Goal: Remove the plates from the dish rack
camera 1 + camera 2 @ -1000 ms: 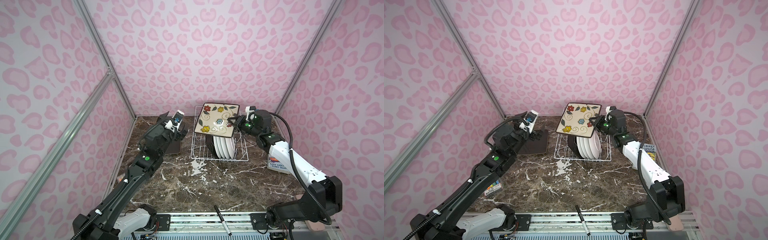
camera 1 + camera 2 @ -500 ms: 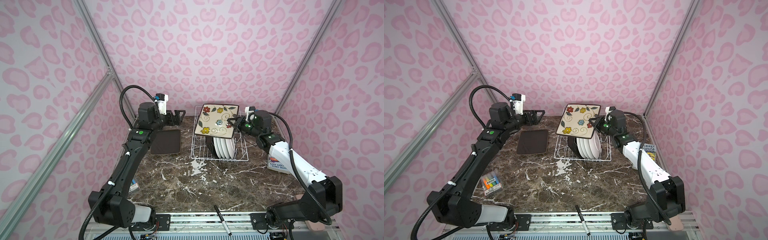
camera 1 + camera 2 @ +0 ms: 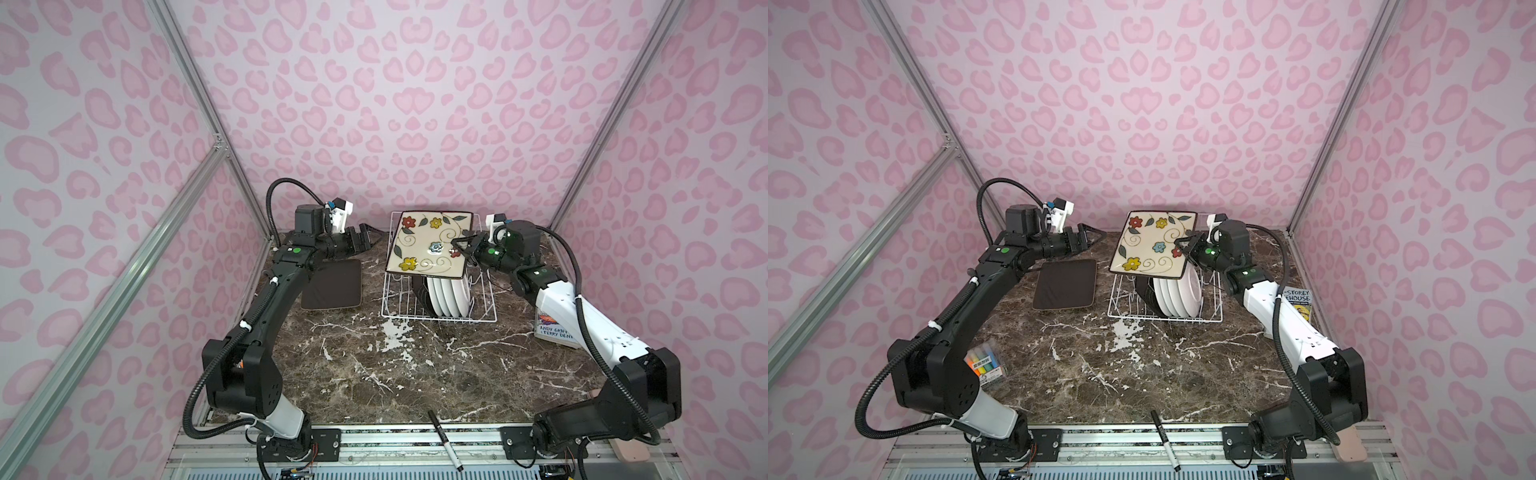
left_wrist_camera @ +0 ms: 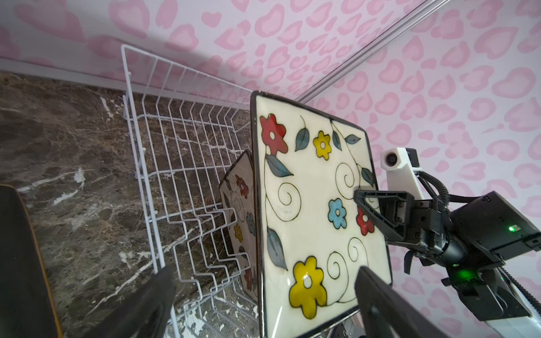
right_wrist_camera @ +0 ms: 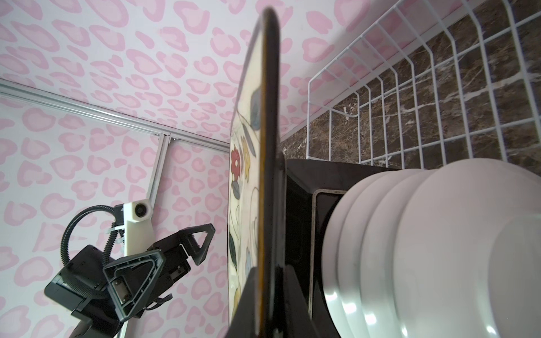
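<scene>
A square cream plate with coloured flowers hangs tilted above the white wire dish rack. My right gripper is shut on its right edge; the right wrist view shows both fingers clamping the dark rim. My left gripper is open just left of that plate, apart from it. Several round white plates and another square plate stand in the rack. A dark square plate lies face down left of the rack.
A book lies to the right of the rack under my right arm. A black marker rests at the table's front edge. A box of coloured markers sits at the front left beside my left arm.
My left arm came down a little and turned its open gripper toward the held plate. The right gripper and its plate stayed put.
</scene>
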You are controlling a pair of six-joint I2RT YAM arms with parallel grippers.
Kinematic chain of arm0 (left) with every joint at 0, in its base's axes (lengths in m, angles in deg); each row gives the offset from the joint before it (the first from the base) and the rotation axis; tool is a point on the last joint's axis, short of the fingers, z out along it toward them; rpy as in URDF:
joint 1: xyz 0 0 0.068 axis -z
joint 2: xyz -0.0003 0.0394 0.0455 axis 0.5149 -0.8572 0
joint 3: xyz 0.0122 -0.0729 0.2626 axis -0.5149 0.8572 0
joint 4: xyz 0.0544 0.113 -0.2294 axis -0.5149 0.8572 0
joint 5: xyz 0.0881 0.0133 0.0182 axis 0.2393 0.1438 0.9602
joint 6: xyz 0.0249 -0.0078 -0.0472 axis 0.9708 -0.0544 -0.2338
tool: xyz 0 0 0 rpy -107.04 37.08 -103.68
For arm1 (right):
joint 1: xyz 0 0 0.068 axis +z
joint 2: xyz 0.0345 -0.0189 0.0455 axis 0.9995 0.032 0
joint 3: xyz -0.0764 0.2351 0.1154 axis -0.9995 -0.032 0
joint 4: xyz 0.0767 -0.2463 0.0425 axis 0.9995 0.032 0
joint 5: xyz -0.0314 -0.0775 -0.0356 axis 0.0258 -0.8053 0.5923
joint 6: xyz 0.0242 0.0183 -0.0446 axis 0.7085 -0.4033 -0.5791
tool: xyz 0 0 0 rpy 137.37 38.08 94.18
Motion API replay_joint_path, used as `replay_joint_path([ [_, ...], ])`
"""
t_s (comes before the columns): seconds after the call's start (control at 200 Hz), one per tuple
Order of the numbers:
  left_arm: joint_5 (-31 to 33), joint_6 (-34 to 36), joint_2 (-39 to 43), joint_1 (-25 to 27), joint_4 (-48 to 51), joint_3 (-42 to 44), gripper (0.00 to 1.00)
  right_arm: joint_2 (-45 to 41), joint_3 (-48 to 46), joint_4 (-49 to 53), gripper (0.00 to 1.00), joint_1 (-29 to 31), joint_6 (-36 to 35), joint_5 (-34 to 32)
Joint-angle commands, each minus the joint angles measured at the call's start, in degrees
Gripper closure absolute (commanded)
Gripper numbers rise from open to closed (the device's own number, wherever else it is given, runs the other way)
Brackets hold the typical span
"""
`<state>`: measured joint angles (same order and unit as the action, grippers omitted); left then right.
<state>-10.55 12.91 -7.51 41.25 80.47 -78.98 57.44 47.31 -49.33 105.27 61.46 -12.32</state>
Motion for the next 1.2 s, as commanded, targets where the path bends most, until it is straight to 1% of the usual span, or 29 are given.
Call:
replay_joint_path([
  [0.0,-3.6,-1.6,-1.6,0.5,0.2,-1.2,0.03,0.2,0.7,-10.4,1.00,-0.1,1.0,2.5],
  [0.18,-4.6,-2.4,-3.7,1.6,0.2,-1.9,0.02,0.7,0.4,-12.9,1.00,-0.1,2.0,3.6],
  [0.275,-6.4,-3.3,-4.6,2.1,-1.2,-1.9,0.00,1.1,0.8,-13.2,1.00,0.0,2.1,4.5],
  [0.605,-13.2,-7.6,-7.2,2.8,-6.3,-0.9,0.04,1.7,0.3,-14.9,1.00,0.3,2.9,6.6],
  [0.755,-14.0,-7.8,-7.8,3.1,-6.5,-1.6,0.10,2.2,0.3,-15.7,1.00,0.3,3.0,7.5],
  [0.915,-14.1,-8.4,-8.9,3.4,-5.9,-2.3,0.22,3.3,0.6,-16.6,1.00,0.3,3.7,8.8],
  [1.055,-14.6,-8.7,-9.6,3.7,-6.2,-2.2,0.27,4.2,0.5,-18.0,1.00,0.3,4.6,9.9],
  [1.2,-15.8,-9.1,-10.3,3.7,-6.5,-2.6,0.40,4.8,0.4,-18.6,1.00,0.3,4.7,10.6],
])
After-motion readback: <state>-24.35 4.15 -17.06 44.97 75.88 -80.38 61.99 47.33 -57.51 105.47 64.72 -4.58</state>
